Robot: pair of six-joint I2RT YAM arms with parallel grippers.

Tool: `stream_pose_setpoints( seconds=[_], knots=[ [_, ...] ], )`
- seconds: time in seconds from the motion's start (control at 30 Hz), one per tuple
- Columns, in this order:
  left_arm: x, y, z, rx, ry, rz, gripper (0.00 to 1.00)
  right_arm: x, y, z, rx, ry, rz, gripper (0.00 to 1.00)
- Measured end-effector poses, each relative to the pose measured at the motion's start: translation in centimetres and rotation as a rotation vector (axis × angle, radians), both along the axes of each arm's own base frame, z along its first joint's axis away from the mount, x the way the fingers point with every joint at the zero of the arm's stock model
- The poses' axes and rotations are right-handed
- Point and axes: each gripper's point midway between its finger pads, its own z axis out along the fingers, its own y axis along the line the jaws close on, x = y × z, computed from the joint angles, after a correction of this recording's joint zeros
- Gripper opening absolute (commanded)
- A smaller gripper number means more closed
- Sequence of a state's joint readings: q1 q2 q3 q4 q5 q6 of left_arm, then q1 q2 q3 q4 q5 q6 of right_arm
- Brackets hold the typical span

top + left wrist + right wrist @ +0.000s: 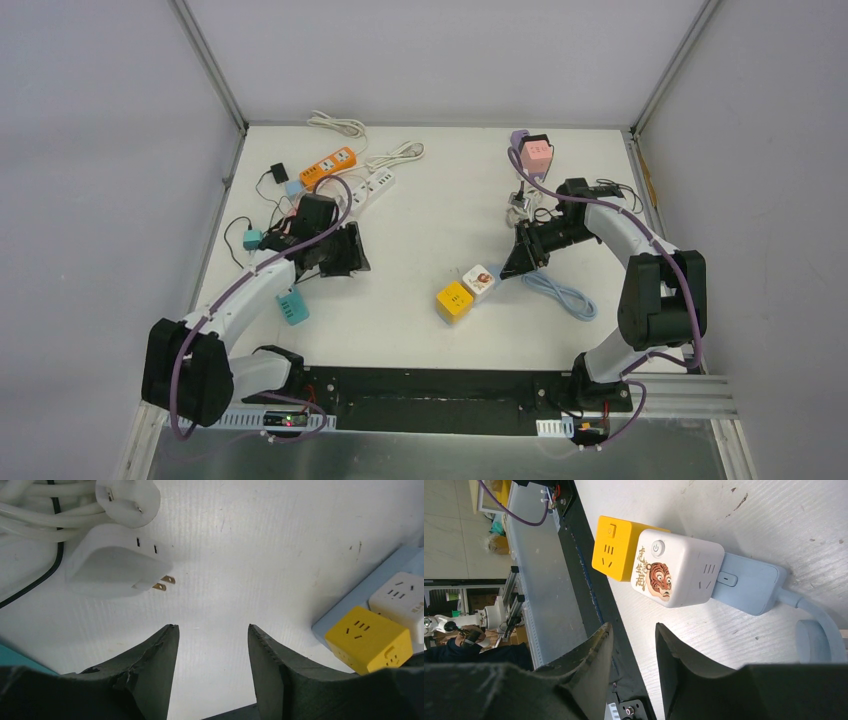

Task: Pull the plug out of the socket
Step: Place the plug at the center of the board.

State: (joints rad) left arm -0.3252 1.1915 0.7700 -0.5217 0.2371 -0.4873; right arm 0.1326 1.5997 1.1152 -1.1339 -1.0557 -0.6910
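The left hand (212, 630) stands moderately open over bare desk (260, 555), holding and touching nothing. Ahead to its left a white adapter (112, 567) lies on its side, two brass prongs free. The cords (30, 517) behind it are cut off by the frame's edge. Mid-desk, the yellow cube (616, 547) touches the white cube (676, 567). The blue plug (749, 590) sits in the white cube's far side, and its cable (819, 637) runs out of the right wrist view. The right hand (634, 627) hovers near the white cube, fingers a narrow gap apart, empty. From above, both hands' fingertips and the plug are hard to make out.
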Motion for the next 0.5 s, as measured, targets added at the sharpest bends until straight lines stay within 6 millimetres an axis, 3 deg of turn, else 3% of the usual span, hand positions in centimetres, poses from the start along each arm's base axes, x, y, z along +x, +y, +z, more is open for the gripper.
stream_pose_setpoints(
  seconds=[0.2, 0.5],
  knots=[
    [0.1, -0.6, 2.4, -0.055, -0.078, -0.011, 0.55, 0.0, 0.0, 0.0, 0.0, 0.0, 0.0, 0.4],
    [0.1, -1.5, 5.8, -0.152, -0.167, -0.014, 0.68, 0.0, 0.0, 0.0, 0.0, 0.0, 0.0, 0.4]
  ],
)
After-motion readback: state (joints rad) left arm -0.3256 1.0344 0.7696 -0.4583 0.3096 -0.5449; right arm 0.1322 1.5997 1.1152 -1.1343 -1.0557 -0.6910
